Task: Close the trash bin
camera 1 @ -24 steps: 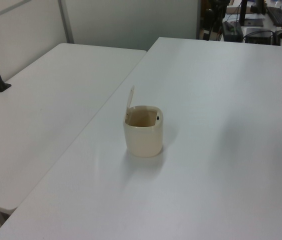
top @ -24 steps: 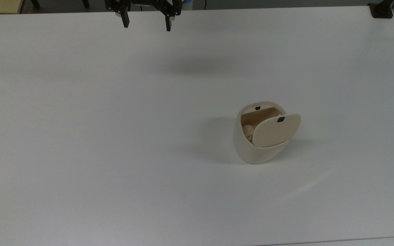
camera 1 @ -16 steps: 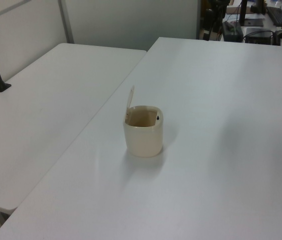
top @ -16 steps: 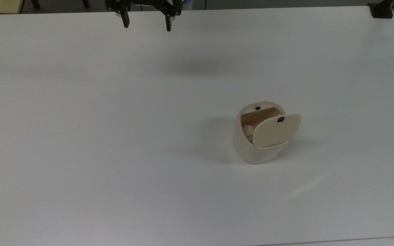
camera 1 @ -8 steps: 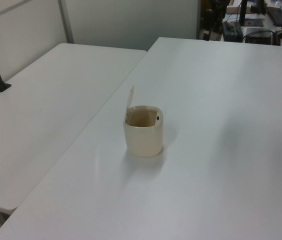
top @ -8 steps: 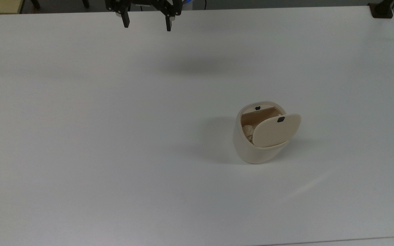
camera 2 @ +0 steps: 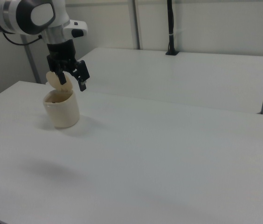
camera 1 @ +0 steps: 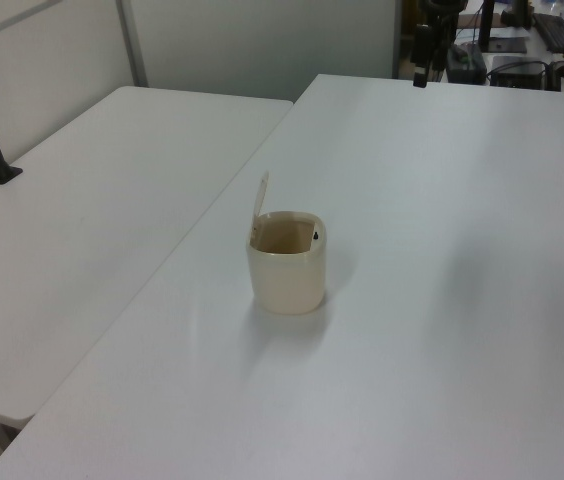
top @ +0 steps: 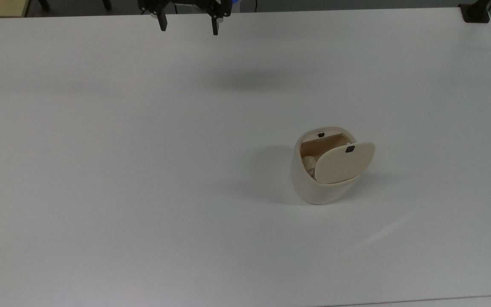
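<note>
Gripper [top: 188,25] shifted slightly; trash bin [top: 320,179] unmoved.

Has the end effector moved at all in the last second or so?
Yes. In the top view the end effector has shifted slightly toward the top view's right and up, along the table's far edge; the trash bin stays put.

A lab: bare white tables [camera 1: 112,200], partition walls [camera 2: 206,23], clamped camera poles [camera 2: 170,28].
</note>
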